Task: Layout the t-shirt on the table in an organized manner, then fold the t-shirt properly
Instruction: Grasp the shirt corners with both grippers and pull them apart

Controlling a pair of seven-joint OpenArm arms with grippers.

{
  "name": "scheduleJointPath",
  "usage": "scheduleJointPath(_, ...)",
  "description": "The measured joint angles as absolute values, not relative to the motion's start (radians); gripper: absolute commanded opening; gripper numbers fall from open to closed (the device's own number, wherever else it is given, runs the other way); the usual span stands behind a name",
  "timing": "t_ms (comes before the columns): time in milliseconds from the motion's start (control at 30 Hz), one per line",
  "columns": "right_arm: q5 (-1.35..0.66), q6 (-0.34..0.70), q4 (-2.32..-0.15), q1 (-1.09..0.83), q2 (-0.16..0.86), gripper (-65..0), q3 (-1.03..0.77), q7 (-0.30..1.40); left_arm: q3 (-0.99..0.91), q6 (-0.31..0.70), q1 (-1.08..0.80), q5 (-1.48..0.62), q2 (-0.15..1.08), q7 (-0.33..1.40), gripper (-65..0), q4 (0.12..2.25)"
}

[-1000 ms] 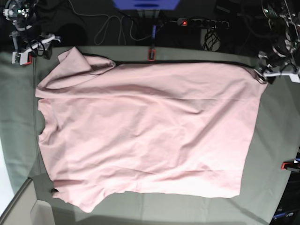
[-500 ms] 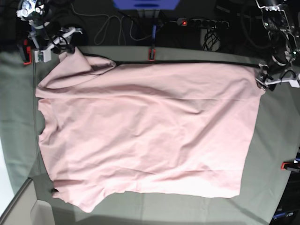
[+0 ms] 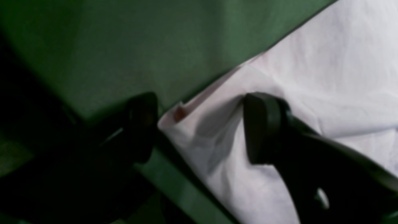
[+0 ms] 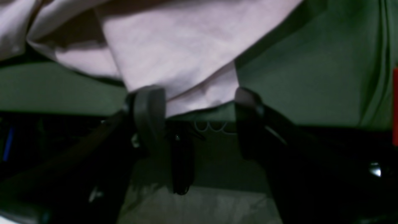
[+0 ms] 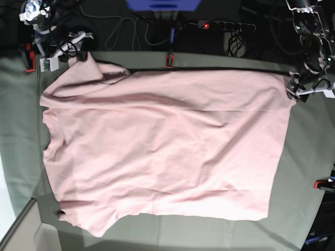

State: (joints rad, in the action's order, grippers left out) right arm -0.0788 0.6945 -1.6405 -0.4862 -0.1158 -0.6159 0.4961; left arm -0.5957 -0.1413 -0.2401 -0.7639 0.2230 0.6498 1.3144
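grey-green surface (image 5: 306, 157) carries the t-shirt (image 5: 167, 146), spread flat. the right pincer (image 4: 199, 102) has moved in to the shirt's far sleeve, parted astride it; the left pincer (image 3: 199, 127) stays parted astride the hem corner. gripping looks next.

Dark floor past the far edge, with a power strip (image 5: 226, 25), loose cables (image 5: 125, 29) and something blue (image 5: 163, 4).

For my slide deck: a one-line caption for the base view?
Pink t-shirt spread on the table, both grippers at its far corners.
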Motion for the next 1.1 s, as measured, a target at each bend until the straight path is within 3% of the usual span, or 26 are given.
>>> scheduleJointPath(367,-0.083,0.694,-1.707,-0.491,-0.136,-27.8,-0.616,0.487,-0.596,-0.141,-0.240,-0.764,0.223,0.650,-22.8,1.314)
scheduleJointPath(1100,-0.082,0.694,-1.616,-0.477,-0.146,-28.1,-0.543,0.496,-0.596,-0.141,-0.240,-0.763,0.221,0.646,-22.9,1.314)
